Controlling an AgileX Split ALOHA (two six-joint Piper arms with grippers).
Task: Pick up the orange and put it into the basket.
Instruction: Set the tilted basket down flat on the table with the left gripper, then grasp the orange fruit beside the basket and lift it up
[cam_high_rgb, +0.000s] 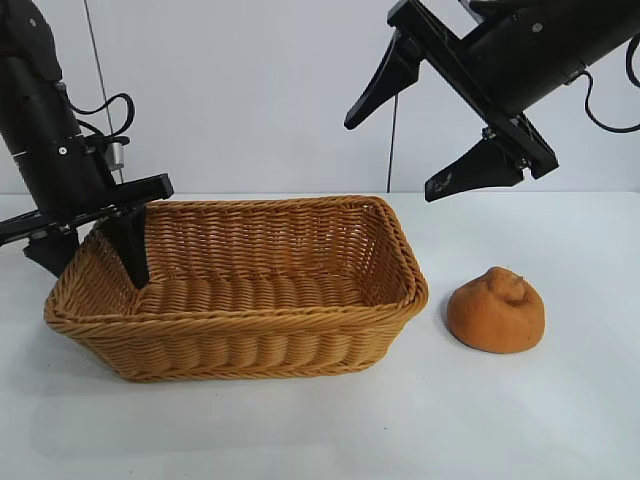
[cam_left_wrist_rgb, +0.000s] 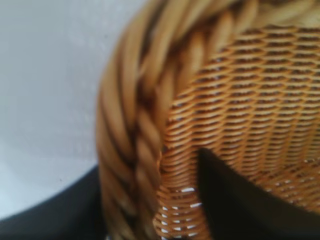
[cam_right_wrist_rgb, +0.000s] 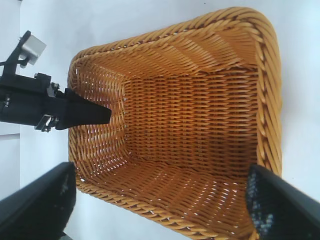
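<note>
Here the left gripper (cam_high_rgb: 88, 240) is straddling the basket (cam_high_rgb: 240, 330) rim, jaws apart, apparently steadying it; the right gripper (cam_high_rgb: 432, 140) is hovering above, spread wide, the orange (cam_high_rgb: 496, 311) lying beside the basket.

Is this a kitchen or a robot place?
Probably a robot test bench, not a kitchen: a plain white table before a bare wall, two black robot arms, the left tool at the rim of a wicker basket, and one orange beside it.
</note>
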